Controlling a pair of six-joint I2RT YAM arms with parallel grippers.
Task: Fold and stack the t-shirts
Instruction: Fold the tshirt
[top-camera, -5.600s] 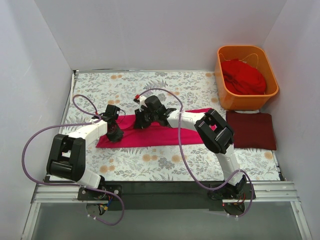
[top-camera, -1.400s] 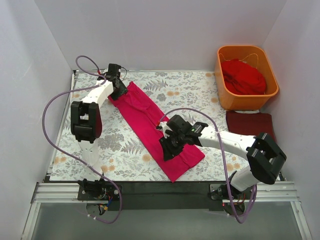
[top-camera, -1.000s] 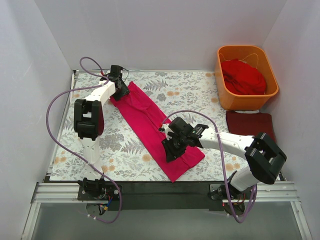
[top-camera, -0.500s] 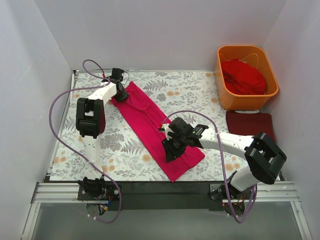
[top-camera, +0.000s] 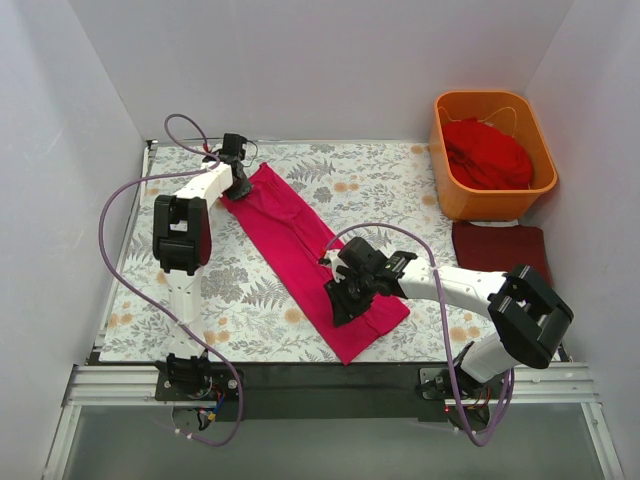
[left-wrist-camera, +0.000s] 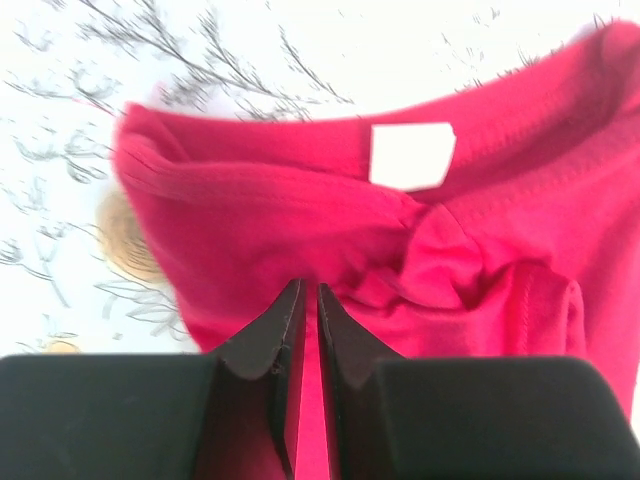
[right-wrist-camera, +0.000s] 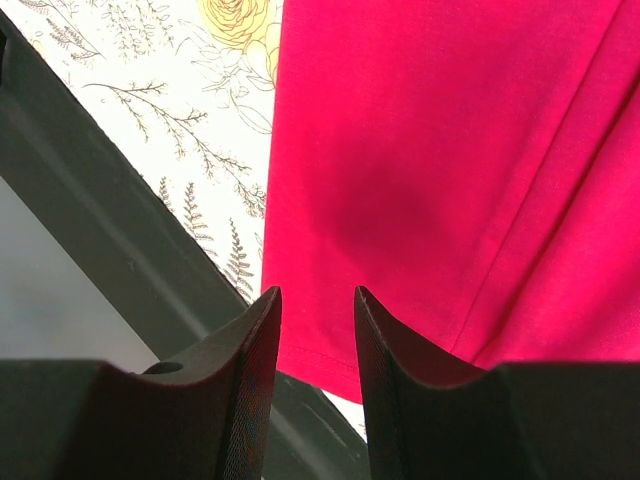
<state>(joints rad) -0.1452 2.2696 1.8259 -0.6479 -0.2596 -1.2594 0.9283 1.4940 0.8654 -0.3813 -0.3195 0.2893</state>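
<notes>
Rotated since earlier, magenta t-shirt is lying centrally, running 10-to-4 o'clock, collar at 10. We are counting three shirts: also maroon t-shirt, scarlet t-shirt. Left gripper is hovering by collar; right gripper is parted.

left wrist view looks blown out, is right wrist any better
Left wrist view: the floral cloth is washed nearly white and the label on the pink shirt is blank. Right wrist view: evenly exposed, print crisp, a soft shadow on the shirt ahead of the right tool.
</notes>
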